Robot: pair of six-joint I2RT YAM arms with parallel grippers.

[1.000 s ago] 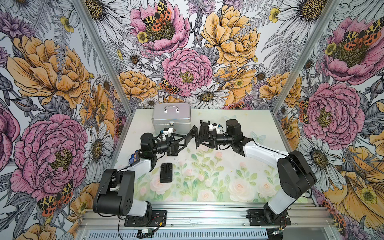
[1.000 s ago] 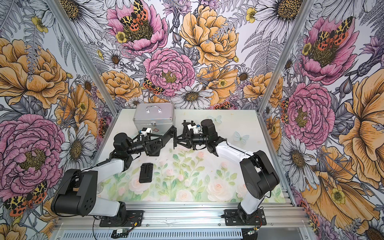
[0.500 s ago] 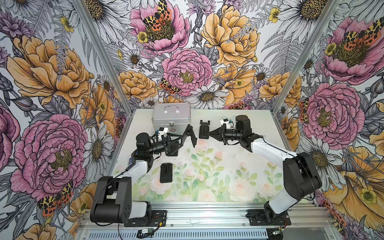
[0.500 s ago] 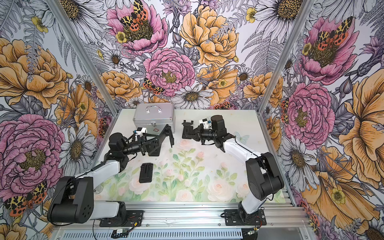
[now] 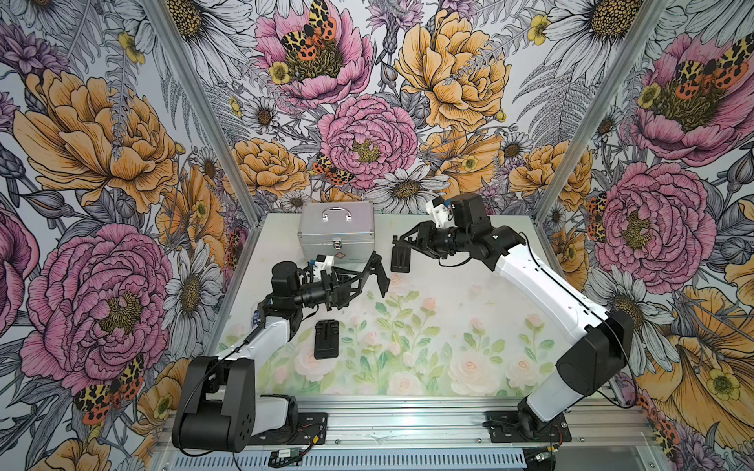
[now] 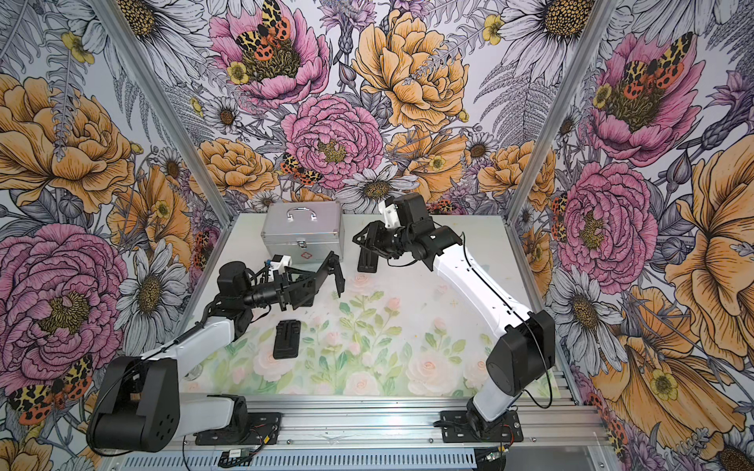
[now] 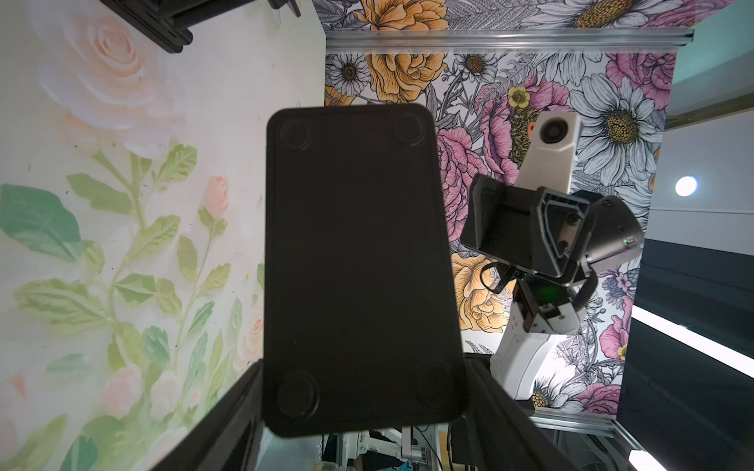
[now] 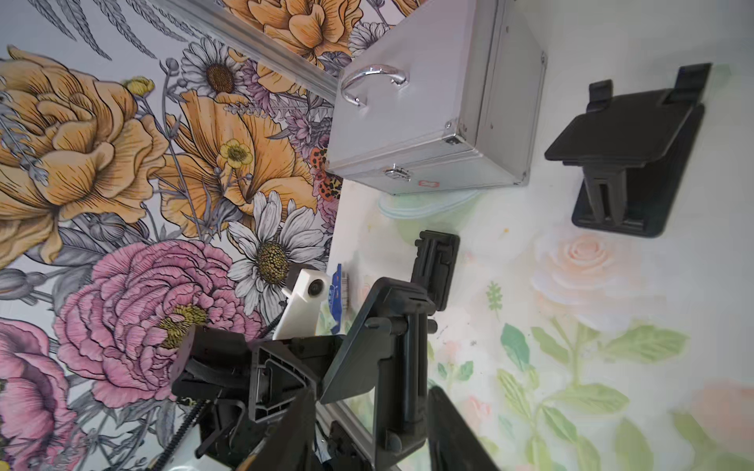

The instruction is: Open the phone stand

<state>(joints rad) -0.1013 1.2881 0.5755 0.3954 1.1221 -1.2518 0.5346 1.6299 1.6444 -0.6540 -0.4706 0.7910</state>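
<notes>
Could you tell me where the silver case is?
In both top views the silver case stands at the table's back, left of centre, beside the opened phone stand.

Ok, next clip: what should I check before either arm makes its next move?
1. Grip: left hand clamps the held stand: ok.
2. Unfolding: held stand fully opened: cannot tell.
3. Free arm: right hand open, empty: ok.
4. Finished piece: open stand stands beside the case: ok.
5. Leftovers: flat stand lies folded: not ok.
</notes>
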